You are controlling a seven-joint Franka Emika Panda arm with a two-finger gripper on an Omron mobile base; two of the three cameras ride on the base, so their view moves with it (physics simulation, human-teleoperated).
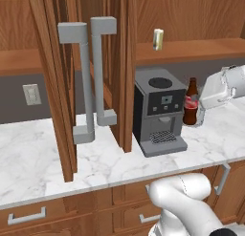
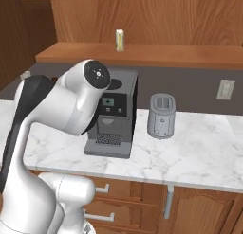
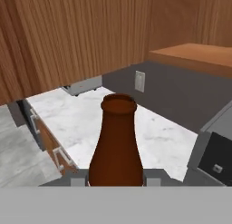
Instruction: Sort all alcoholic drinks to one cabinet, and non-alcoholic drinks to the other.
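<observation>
Gripper (image 1: 196, 116) clamped around the cola bottle (image 1: 191, 102), held in the air in front of the coffee machine (image 1: 159, 111). Step in hand looks like securing a non-alcoholic drink; next comes lifting it toward the shelf holding the can (image 1: 158, 39). Fingers are largely hidden behind the bottle.
</observation>
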